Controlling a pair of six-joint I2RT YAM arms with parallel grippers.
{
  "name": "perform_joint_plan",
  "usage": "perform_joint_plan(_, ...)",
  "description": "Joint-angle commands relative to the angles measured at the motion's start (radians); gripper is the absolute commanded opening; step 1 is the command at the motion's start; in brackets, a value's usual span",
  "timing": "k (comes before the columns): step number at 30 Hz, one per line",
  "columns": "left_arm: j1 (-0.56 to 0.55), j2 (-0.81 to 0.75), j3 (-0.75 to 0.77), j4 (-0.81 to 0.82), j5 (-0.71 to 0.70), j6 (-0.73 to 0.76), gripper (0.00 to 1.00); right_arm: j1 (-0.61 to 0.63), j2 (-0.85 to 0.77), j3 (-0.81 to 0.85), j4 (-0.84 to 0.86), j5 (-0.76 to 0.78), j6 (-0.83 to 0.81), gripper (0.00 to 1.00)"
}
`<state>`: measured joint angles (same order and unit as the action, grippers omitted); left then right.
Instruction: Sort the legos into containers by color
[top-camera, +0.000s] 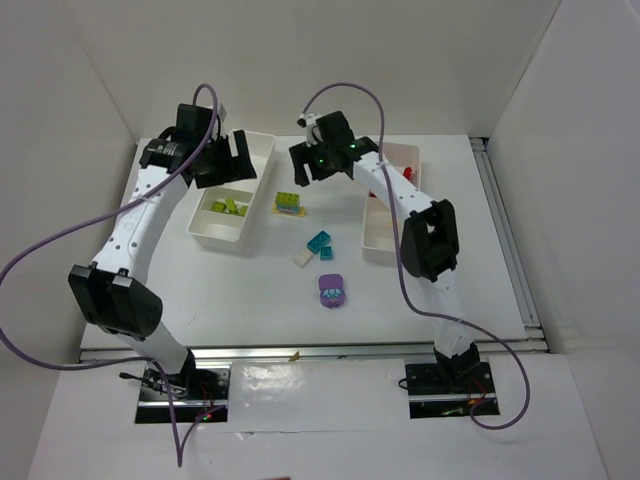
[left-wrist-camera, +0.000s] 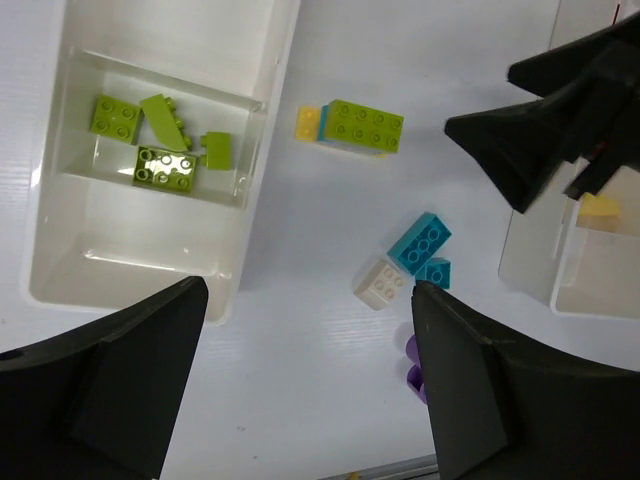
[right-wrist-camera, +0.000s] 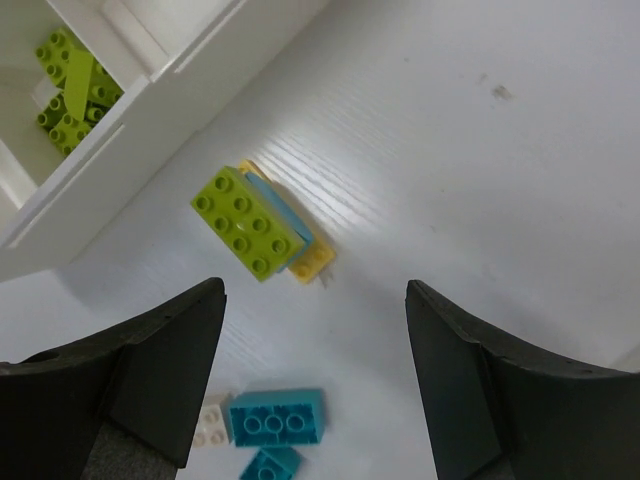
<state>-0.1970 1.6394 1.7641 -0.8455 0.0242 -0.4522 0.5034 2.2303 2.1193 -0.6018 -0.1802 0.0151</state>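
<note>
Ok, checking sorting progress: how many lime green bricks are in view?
5. Four lime bricks share the middle compartment of the left tray; the fifth brick lies on the table, joined to teal and yellow pieces. Others could be hidden.

A robotics lab cell is indicated: a white table (top-camera: 250, 300) is enclosed by plain white panels (top-camera: 70, 90), the left arm (top-camera: 140, 215) and right arm (top-camera: 430, 240) are bolted to metal plates (top-camera: 180, 385), and purple cables (top-camera: 346, 86) are left exposed.
</note>
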Motion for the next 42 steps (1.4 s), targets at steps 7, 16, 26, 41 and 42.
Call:
perform_joint_plan(7,0.1,-0.084,-0.026,0.0,-0.003,-0.051,0.92,0.067,0.175,0.231,-0.003,-0.088,-0.092,0.8)
perform_joint_plan(16,0.11,-0.055,-0.049,-0.009,0.077,-0.042,0.9,0.107,0.216,0.203,0.007,-0.05,-0.119,0.8)
perform_joint_plan(26,0.1,-0.018,-0.049,-0.009,0.126,-0.032,0.89,0.107,0.258,0.177,0.027,-0.021,-0.11,0.76)
perform_joint_plan(41,0.082,0.0,-0.04,-0.009,0.135,-0.023,0.89,0.107,0.238,0.148,0.036,-0.021,-0.09,0.38)
perform_joint_plan(42,0.082,0.0,-0.031,-0.009,0.135,-0.023,0.89,0.107,0.209,0.139,0.036,-0.021,-0.081,0.32)
